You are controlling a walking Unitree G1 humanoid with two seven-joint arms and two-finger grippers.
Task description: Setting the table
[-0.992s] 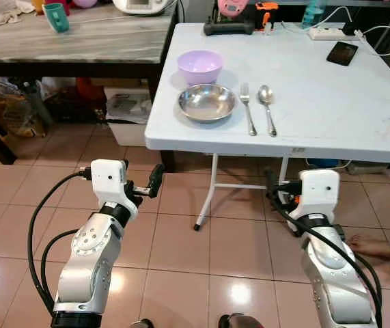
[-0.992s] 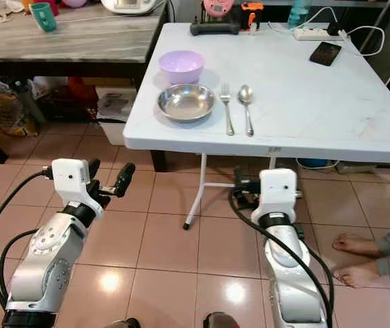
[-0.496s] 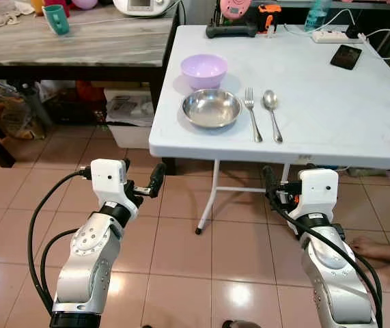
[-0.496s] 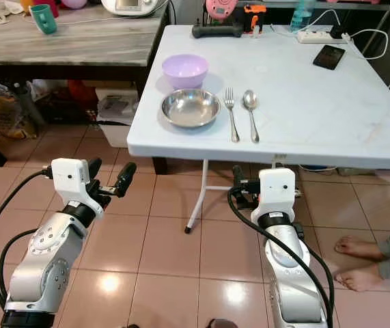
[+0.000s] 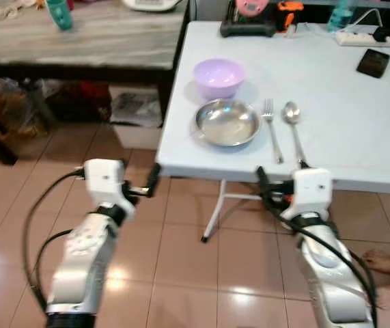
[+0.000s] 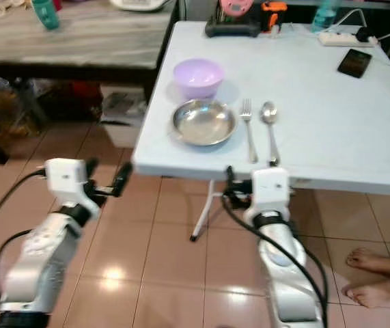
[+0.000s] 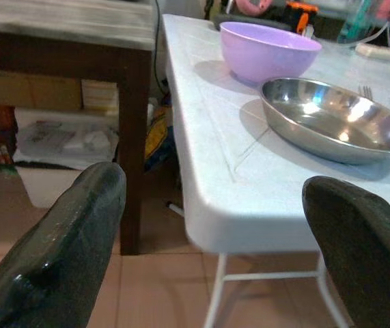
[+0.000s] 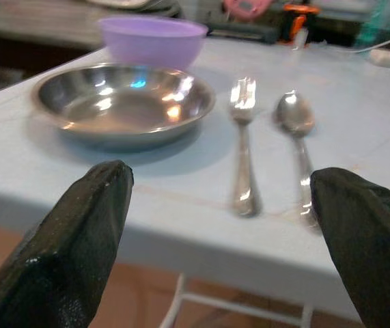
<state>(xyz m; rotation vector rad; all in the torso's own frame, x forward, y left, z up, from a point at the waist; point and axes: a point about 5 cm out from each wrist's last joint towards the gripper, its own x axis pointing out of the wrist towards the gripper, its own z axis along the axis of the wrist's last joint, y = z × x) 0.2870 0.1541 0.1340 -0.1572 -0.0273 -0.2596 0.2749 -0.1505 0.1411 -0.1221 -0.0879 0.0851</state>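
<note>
On the white folding table (image 5: 338, 116) a purple bowl (image 5: 216, 74) stands behind a shallow steel dish (image 5: 227, 123). A fork (image 5: 272, 126) and a spoon (image 5: 292, 119) lie side by side to the dish's right. My left gripper (image 5: 147, 186) is open and empty, held low just short of the table's near left corner. My right gripper (image 5: 266, 195) is also open and empty, right at the front edge below the fork and spoon. Along its fingers (image 8: 78, 239) the dish (image 8: 123, 102), fork (image 8: 241, 143) and spoon (image 8: 296, 130) lie straight ahead.
A dark side table with a marble top (image 5: 78, 34) stands to the left, carrying a teal cup (image 5: 61, 14). A storage box (image 5: 136, 113) sits beneath it. A phone (image 5: 373, 63) and a power strip (image 5: 358, 37) lie at the table's far right. A person's bare foot (image 6: 369, 263) rests on the tiled floor at right.
The whole view has shifted as I moved closer, so the table sits nearer and lower in the picture. Both grippers now reach its front edge, still open and empty.
</note>
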